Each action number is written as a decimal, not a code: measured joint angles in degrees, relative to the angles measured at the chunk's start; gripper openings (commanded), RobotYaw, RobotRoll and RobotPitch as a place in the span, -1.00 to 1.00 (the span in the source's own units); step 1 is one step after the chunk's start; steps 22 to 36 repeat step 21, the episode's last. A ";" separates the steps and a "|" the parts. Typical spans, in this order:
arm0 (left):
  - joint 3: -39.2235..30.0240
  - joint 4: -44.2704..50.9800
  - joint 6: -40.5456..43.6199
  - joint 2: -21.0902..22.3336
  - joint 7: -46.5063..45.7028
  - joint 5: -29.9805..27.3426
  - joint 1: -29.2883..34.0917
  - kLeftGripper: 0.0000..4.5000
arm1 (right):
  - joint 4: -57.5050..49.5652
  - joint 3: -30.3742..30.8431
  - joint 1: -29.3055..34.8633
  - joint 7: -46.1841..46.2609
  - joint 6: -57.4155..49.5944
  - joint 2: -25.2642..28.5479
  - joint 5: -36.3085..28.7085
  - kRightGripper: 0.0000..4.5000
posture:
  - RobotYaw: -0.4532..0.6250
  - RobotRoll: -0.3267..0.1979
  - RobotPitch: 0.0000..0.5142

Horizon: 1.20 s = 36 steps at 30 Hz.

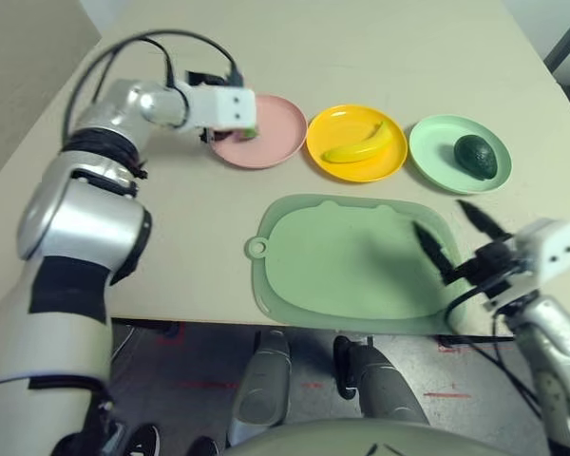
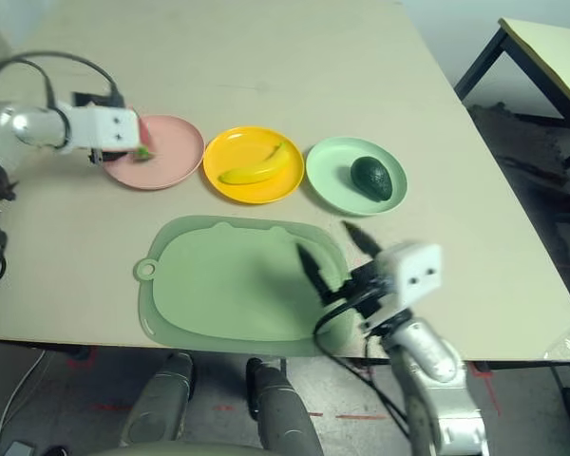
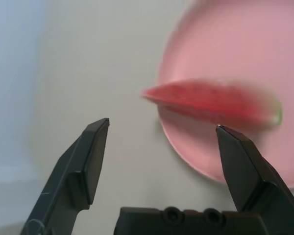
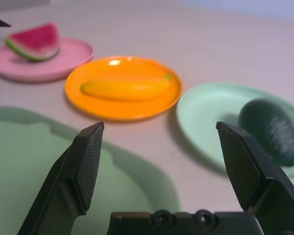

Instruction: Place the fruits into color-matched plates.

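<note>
A red watermelon wedge [image 3: 213, 103] with green rind lies at the near-left edge of the pink plate [image 1: 275, 128]. My left gripper [image 3: 161, 129] hovers just over it, open and holding nothing. The yellow banana [image 1: 359, 145] rests in the yellow-orange plate [image 1: 334, 123]. In the mint green plate [image 1: 437, 142] sits the dark green avocado [image 1: 476, 156]. My right gripper [image 1: 456, 237] stands open over the right end of the pale green mat [image 1: 347, 261], nothing between its fingers.
The three plates stand in a row across the middle of the beige table [image 1: 361, 47], with the mat in front of them near the table's front edge. A second table [image 2: 551, 47] stands off to the far right.
</note>
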State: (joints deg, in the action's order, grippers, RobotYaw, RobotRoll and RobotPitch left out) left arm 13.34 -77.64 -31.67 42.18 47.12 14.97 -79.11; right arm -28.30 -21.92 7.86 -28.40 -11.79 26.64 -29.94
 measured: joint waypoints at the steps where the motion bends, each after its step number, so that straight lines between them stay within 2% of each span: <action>1: -3.08 0.38 1.40 0.97 1.93 -2.71 0.91 0.97 | 1.40 -2.38 -0.60 -0.30 -0.06 1.25 -1.10 1.00 | 0.27 0.25 -0.15; 4: -10.53 1.51 5.79 4.26 3.87 -8.71 5.37 0.97 | 7.41 -7.44 -1.92 -1.21 0.19 2.60 -3.27 1.00 | 0.33 0.25 -0.16; 8: -19.45 3.53 11.68 7.00 3.32 -15.94 14.79 0.97 | 17.89 -12.35 -1.76 -3.99 3.02 5.01 -3.17 1.00 | 0.39 0.25 -0.19; 13: -26.56 7.87 17.64 7.28 0.34 -22.30 26.60 0.97 | 32.40 -15.97 -2.39 -7.40 9.34 7.67 -1.54 1.00 | 0.39 0.25 -0.24; 16: -28.89 11.06 20.73 6.22 -2.73 -24.48 30.93 0.97 | 42.19 -17.27 -4.61 -8.66 13.80 8.36 -0.70 1.00 | 0.37 0.25 -0.25; 21: -28.93 14.88 22.98 1.98 -6.27 -24.69 33.52 0.97 | 57.71 -18.30 -9.24 -10.41 20.38 12.16 -0.12 1.00 | 0.33 0.25 -0.23; 36: -28.93 14.88 22.98 1.98 -6.27 -24.69 33.52 0.97 | 57.71 -18.30 -9.24 -10.41 20.38 12.16 -0.12 1.00 | 0.33 0.25 -0.23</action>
